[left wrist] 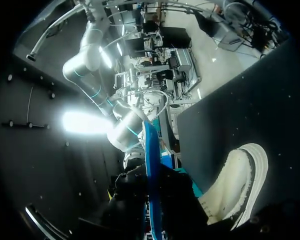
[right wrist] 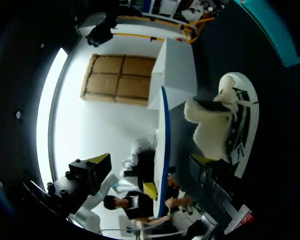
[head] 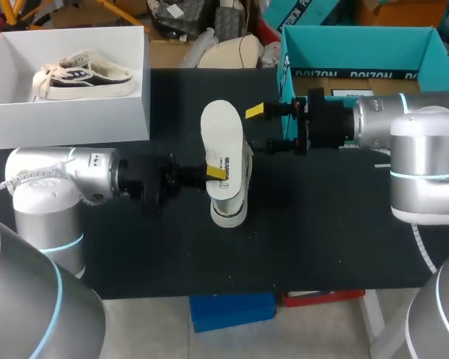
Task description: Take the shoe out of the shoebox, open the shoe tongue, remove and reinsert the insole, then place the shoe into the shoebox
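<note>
A white insole (head: 223, 138) with a blue underside is held level over a white shoe (head: 230, 206) that lies on the black table. My left gripper (head: 214, 173) is shut on the insole's near part. Whether the insole's end is inside the shoe I cannot tell. My right gripper (head: 263, 129) is open just right of the insole, touching nothing. In the left wrist view the insole (left wrist: 149, 165) runs edge-on out of my left gripper (left wrist: 150, 212), with the shoe (left wrist: 235, 190) beside it. From the right wrist, the insole (right wrist: 162, 140) is ahead of the open right gripper (right wrist: 147, 161), beside the shoe (right wrist: 225, 125).
A white shoebox (head: 67, 120) at the back left holds a second shoe (head: 86, 75) with dark sides. A teal box (head: 359, 52) stands at the back right behind my right arm. Bare black table (head: 337, 247) lies toward the front.
</note>
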